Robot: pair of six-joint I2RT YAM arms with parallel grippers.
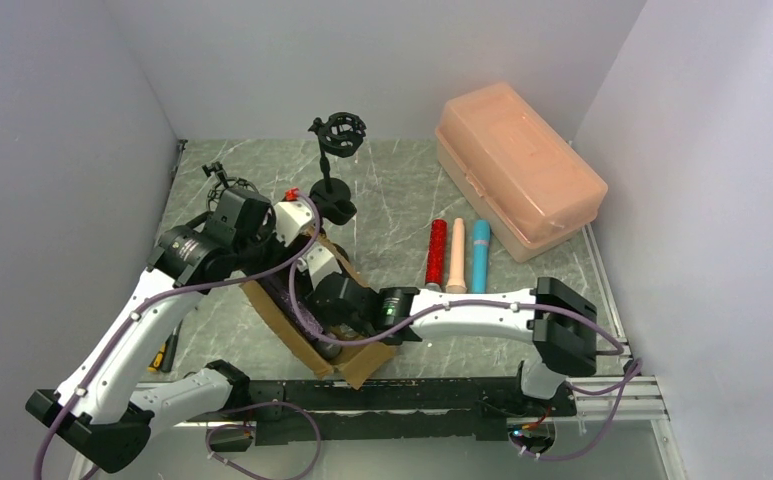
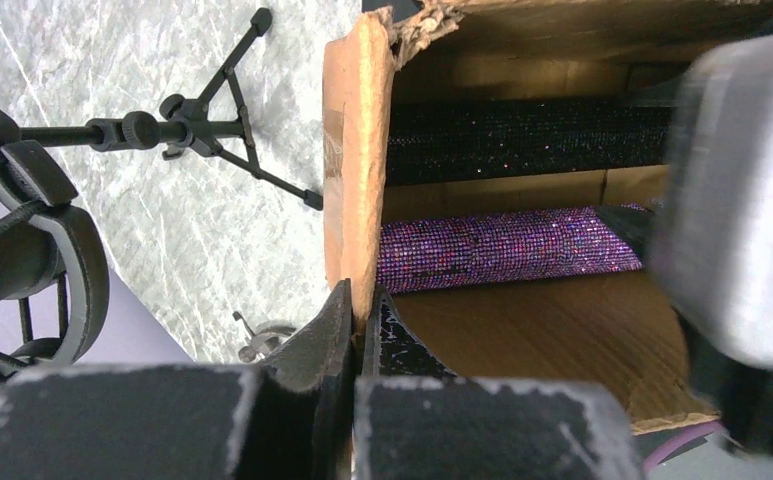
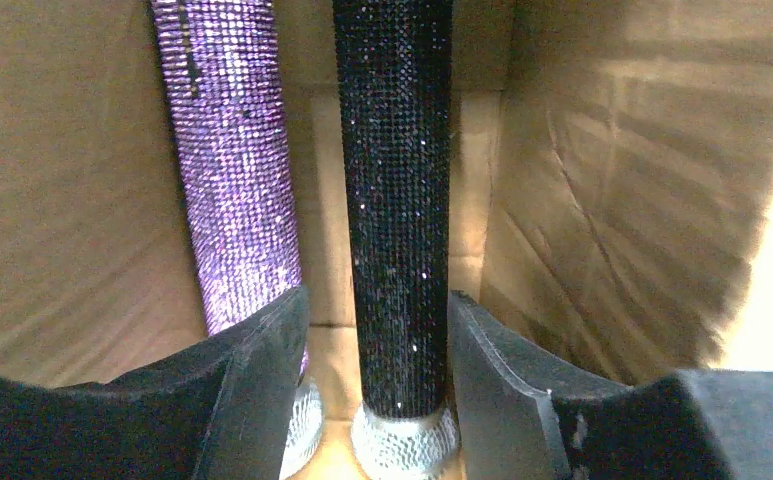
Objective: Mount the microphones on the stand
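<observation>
An open cardboard box [image 1: 280, 322] lies on its side at the centre. My left gripper [image 2: 365, 310] is shut on its side wall [image 2: 352, 150]. Inside lie a glittery purple microphone [image 2: 507, 248] and a glittery black microphone [image 2: 532, 140]. My right gripper [image 3: 377, 310] reaches into the box and is open, one finger [image 3: 262, 370] on each side of the black microphone [image 3: 394, 180], with a gap on the left side only. The purple one [image 3: 230, 160] lies just left of it. Red [image 1: 435, 253], peach [image 1: 457, 255] and light blue [image 1: 481, 255] microphones lie on the table. The stand [image 1: 337, 135] stands upright behind the box.
A second tripod stand with a shock mount [image 2: 202, 125] lies on the marble table left of the box. A pink lidded plastic container [image 1: 517, 170] sits at the back right. A yellow-handled tool [image 1: 167, 352] lies by the left arm. Grey walls close in both sides.
</observation>
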